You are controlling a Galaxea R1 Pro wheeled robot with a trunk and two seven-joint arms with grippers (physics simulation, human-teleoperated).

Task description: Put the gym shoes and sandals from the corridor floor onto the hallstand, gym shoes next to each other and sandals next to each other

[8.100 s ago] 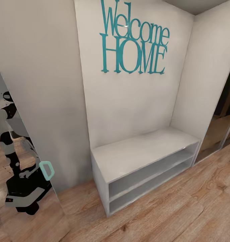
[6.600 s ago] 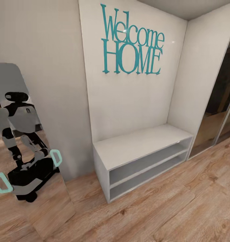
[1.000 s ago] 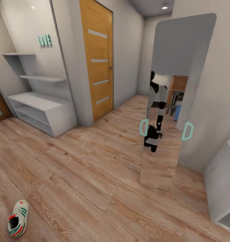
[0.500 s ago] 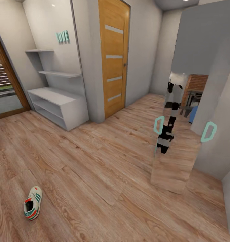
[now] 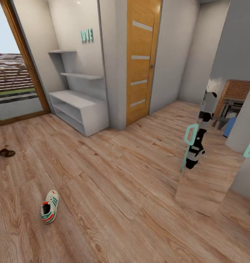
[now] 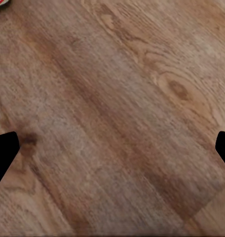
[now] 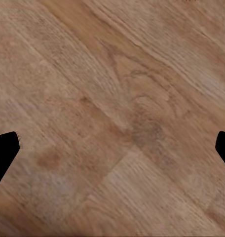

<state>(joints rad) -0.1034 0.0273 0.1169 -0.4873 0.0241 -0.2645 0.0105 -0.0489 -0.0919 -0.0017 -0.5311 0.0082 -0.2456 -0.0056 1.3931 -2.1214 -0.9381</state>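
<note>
Corridor floor [image 5: 139, 190] holds one gym shoe [image 5: 49, 211], sandal [image 5: 6, 152] well apart.

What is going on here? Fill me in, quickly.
The robot is in a corridor and holds nothing. Both wrist views look down on bare wood floor; the left tool and right tool have their fingers wide apart with nothing between them. In the head view, one gym shoe lies on the floor, and a brown sandal lies farther off near the glass door. The hallstand stands against the wall with its bench and visible tiers bare. No shoe has been placed there.
</note>
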